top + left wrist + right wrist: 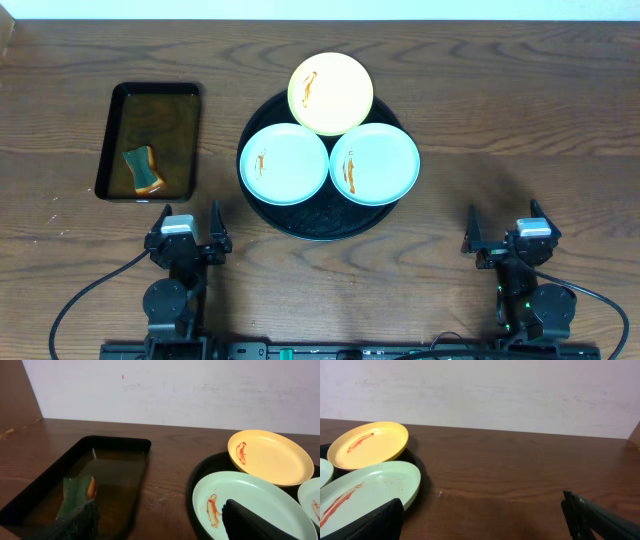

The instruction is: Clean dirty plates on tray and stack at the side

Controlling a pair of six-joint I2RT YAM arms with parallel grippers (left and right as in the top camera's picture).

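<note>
Plates (331,92) (all three sauce-streaked) sit clustered on the tray (318,222), unwiped; left gripper (190,216) and right gripper (505,216) rest at the near table (500,120) edge, jaws wide apart, holding nothing, presumably poised to begin.

Soft, even light; overexposed glare on yellow plate (330,92) overhead.

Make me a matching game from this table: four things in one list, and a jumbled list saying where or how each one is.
Things:
1. yellow plate
2. sponge
3. round black tray
4. rectangular tray

States:
a. holds brownish liquid
b. carries three plates
c. streaked with orange sauce, at the far side
d. green and orange, soaking

Pairs: 1-c, 2-d, 3-b, 4-a.
</note>
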